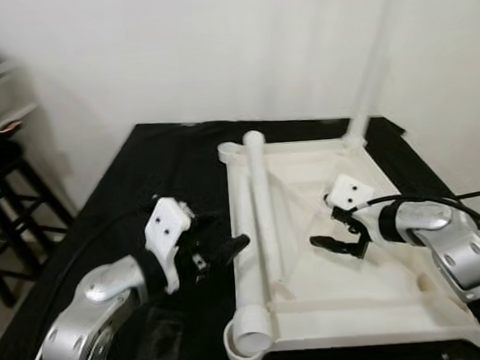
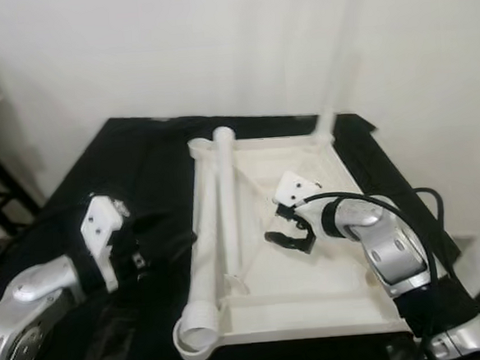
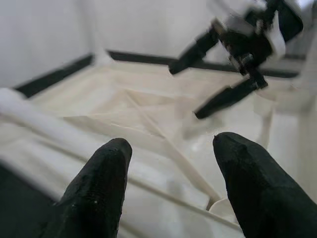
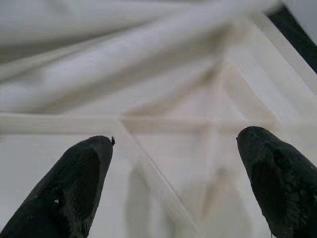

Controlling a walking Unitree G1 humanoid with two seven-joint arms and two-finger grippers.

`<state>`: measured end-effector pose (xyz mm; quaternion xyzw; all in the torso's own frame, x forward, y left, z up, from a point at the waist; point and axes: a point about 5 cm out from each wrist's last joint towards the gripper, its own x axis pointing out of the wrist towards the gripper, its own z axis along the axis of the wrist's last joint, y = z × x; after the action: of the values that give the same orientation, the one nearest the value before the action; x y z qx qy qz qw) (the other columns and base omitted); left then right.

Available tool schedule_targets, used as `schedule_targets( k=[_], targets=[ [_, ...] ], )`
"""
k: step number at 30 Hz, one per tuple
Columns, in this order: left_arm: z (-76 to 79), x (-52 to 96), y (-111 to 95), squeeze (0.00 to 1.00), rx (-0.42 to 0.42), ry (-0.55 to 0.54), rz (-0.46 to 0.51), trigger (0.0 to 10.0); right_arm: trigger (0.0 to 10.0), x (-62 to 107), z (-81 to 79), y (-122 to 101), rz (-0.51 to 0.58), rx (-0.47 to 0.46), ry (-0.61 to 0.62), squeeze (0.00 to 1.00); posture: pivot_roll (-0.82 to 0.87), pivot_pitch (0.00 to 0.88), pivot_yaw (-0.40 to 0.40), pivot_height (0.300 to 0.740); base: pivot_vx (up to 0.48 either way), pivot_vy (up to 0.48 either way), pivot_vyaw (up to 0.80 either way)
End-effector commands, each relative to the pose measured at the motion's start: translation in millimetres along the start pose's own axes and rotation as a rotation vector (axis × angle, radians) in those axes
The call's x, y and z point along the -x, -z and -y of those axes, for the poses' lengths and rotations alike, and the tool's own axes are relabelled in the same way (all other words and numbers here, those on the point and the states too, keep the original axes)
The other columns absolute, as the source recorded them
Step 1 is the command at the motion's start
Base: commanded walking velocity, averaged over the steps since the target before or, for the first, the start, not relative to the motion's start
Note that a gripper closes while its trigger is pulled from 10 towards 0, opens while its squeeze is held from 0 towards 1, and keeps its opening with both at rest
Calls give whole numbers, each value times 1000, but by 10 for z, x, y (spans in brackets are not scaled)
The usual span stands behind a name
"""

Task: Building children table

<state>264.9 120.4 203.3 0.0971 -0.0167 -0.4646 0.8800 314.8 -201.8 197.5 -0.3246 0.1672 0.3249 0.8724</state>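
Left eye view: an upturned white plastic tabletop [image 1: 372, 302] lies centre frame on black cloth [image 1: 141, 179], a loose white tubular leg [image 1: 261, 211] along its left side. Left gripper [image 1: 224, 251] reaches beside it, fingers spread. Right wrist view: the right gripper [image 4: 173, 183] hovers over ribbing, spread.

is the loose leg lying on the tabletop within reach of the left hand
Probably yes: the open left hand sits right beside the leg at the tabletop's edge, with nothing between them.

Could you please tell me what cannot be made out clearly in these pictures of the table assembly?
- Upright table leg: its top fades, blurred, into the white wall.
- Tabletop: near right corner hidden behind the right arm.
- Stool: cut off by the left edge.
- Loose table leg: blurred in the right wrist view.
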Motion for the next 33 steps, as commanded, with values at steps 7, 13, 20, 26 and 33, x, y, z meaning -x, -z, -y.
schedule_targets(
  k=[7,13,20,26,33],
  targets=[
    [-70,-207,-139,122,-49,104,-78,10000,10000,-155,-186,-66,41,-62,25,0,-31,0,14,740,0,0,-788],
    [-44,-206,-242,1000,-202,269,-230,10000,10000,-290,-273,-51,5,-36,65,0,-22,0,27,740,0,0,0],
    [-85,-175,-195,1000,-205,229,-439,10000,10000,-395,-367,-4,-53,-18,87,0,-13,0,40,740,0,0,0],
    [-63,-227,-76,1000,-172,196,-502,10000,10000,-444,-406,-11,-65,-20,101,0,-5,0,44,740,0,0,0],
    [-131,-286,47,1000,-148,103,-531,10000,10000,-479,-442,-25,-67,-19,112,0,-6,0,46,740,0,0,0]
  ],
)
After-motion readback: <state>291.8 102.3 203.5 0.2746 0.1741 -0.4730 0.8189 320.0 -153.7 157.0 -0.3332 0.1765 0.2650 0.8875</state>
